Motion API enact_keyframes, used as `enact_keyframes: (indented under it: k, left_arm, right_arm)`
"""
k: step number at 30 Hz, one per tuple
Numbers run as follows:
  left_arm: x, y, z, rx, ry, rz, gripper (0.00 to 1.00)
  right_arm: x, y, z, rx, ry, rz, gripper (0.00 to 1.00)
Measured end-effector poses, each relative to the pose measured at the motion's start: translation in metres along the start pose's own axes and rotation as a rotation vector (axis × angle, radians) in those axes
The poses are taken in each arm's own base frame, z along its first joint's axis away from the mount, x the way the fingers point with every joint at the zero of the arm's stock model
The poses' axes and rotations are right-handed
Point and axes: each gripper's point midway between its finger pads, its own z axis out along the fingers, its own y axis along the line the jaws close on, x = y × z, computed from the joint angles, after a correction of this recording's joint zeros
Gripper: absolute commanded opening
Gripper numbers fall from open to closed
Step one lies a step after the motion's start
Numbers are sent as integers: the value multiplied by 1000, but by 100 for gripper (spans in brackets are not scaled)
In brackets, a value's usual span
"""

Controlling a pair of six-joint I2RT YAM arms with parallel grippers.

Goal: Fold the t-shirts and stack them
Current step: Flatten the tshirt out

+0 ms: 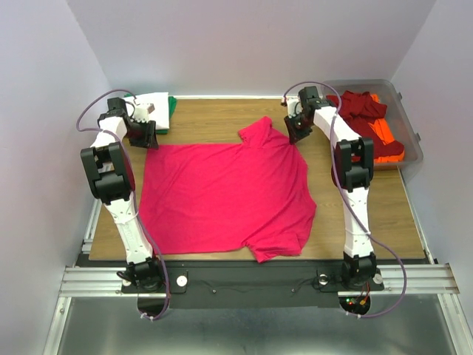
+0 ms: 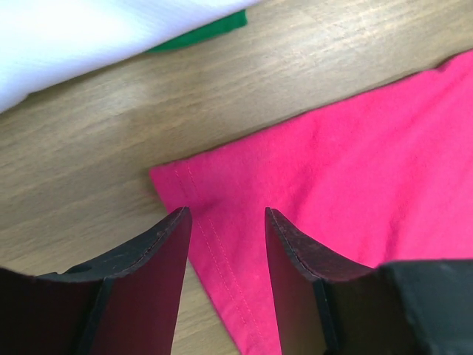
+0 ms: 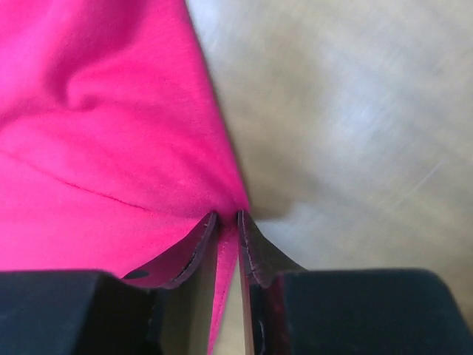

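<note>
On the wooden worktop (image 1: 214,117) the pink-red t-shirt (image 1: 222,196) lies spread flat, its long axis left to right, with the hem toward the left arm and the shoulders toward the right. The left tool (image 2: 225,214) stands spread over the far hem corner, and the right tool (image 3: 228,216) pinches the cloth edge by the far sleeve.

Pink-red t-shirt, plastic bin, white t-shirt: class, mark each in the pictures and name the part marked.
pink-red t-shirt (image 1: 222,192): top view, middle of its body
plastic bin (image 1: 405,122): top view, bare right wall
white t-shirt (image 2: 89,37): left wrist view, its folded top face
</note>
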Motion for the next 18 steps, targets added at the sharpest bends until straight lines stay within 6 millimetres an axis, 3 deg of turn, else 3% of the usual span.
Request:
enact_keyframes:
  k: [5,7,10,15,18]
  left_arm:
    - [-2,4,2,-18,-6,-16,55]
    - [-3,5,3,-21,-9,-23,55]
    - [-4,5,3,-23,-11,-30,55]
    - [-6,6,3,-24,-18,-30,56]
    - [-6,5,3,-23,-19,-32,56]
  right_arm:
    - [-26,-15,10,38,-63,-16,22]
    - [-33,-19,12,51,-83,-22,30]
    - [-34,-19,13,50,-90,-23,47]
    - [-27,-8,6,13,-87,-17,53]
    - [-33,-6,2,-3,-110,3,55]
